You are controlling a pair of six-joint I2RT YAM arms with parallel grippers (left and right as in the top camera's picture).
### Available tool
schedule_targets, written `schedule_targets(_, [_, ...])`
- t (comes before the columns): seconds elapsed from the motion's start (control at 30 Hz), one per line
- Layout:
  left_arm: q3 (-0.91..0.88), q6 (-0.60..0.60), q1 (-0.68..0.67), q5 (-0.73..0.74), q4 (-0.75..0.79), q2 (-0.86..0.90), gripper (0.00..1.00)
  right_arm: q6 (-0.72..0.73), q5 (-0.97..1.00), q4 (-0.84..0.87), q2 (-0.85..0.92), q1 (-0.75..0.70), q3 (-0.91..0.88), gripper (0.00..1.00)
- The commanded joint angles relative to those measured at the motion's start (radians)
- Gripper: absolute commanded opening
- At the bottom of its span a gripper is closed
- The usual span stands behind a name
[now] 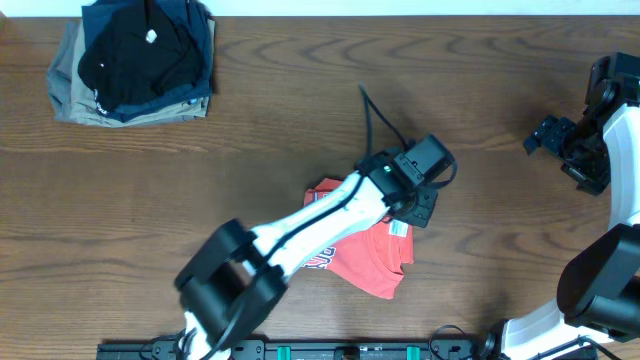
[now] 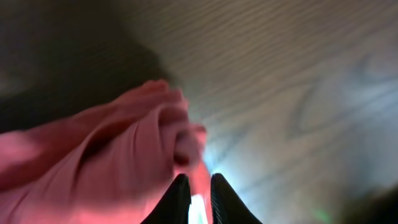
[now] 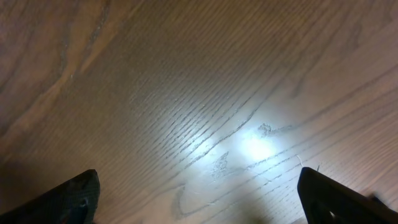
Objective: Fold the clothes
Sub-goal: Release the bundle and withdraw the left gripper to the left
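T-shirt (image 1: 375,255) crumpled at worktop (image 1: 300,100) centre.
L end effector (image 2: 199,182) pinches its 2 o'clock corner; R end effector (image 3: 199,199) spread wide at 3 o'clock.

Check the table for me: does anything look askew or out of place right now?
The T-shirt is a lopsided, bunched heap lying at a slant, not a neat fold. The left gripper pinches one rumpled edge of it. The folded stack sits apart, top left. No spill or damage shows.
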Motion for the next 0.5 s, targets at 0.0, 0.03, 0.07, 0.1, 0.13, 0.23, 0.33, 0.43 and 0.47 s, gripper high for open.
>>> schedule_targets(0.0, [0.006,-0.005,0.022,-0.014,0.042,0.058,0.14,-0.008,0.002,0.0,-0.008,-0.005,0.004,0.99])
schedule_targets(0.03, [0.006,-0.005,0.03,-0.015,0.064,0.076,0.14,-0.008,0.002,0.0,-0.008,-0.005,0.004,0.99])
schedule_targets(0.07, [0.006,-0.005,0.036,-0.014,0.082,0.09,0.14,-0.008,0.002,0.0,-0.008,-0.005,0.004,0.99])
schedule_targets(0.1, [0.006,-0.005,0.044,-0.014,0.098,0.103,0.14,-0.008,0.002,0.0,-0.008,-0.005,0.004,0.99])
schedule_targets(0.13, [0.006,-0.005,0.052,-0.014,0.112,0.117,0.14,-0.008,0.002,0.0,-0.008,-0.005,0.004,0.99])
schedule_targets(0.23, [0.006,-0.004,0.069,-0.011,0.128,0.142,0.14,-0.008,0.002,0.0,-0.008,-0.005,0.004,0.99])
schedule_targets(0.33, [0.015,0.049,0.075,0.023,0.114,0.129,0.14,-0.008,0.002,0.0,-0.008,-0.005,0.004,0.99])
schedule_targets(0.43, [0.042,0.062,0.077,0.081,0.082,0.079,0.14,-0.008,0.002,0.0,-0.008,-0.005,0.004,0.99])
schedule_targets(0.47, [0.049,0.062,0.077,0.101,0.069,0.051,0.14,-0.008,0.002,0.0,-0.008,-0.005,0.004,0.99])
